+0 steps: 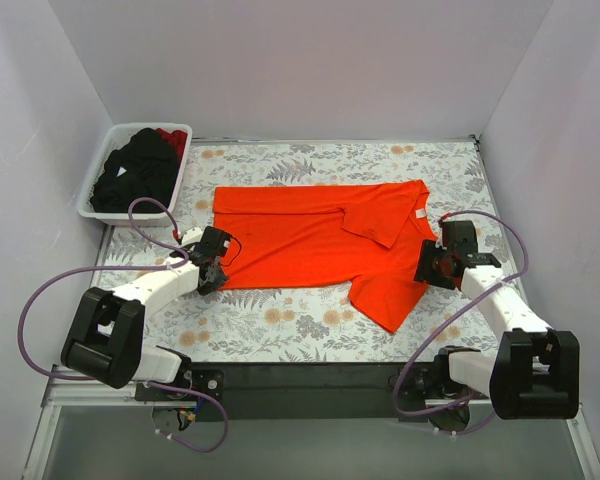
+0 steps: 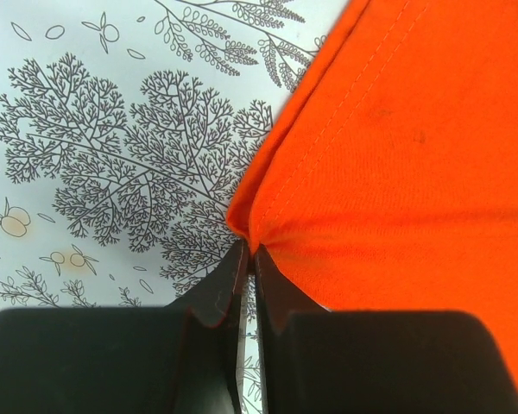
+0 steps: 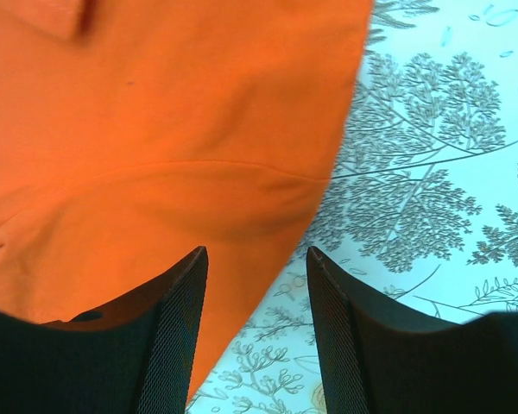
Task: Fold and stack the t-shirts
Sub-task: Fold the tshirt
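The bright orange t-shirt lies spread across the middle of the table, its top part folded over, with a small white neck label at the right. My left gripper is shut on the shirt's left bottom corner, which bunches between the jaws. My right gripper is open and empty at the shirt's right edge, one finger over the cloth and the other over the table. Black and dark red shirts lie in the basket at the back left.
A white plastic basket stands at the back left corner. White walls close in the table on three sides. The floral tablecloth shows bare in front of the shirt. Purple cables loop beside both arms.
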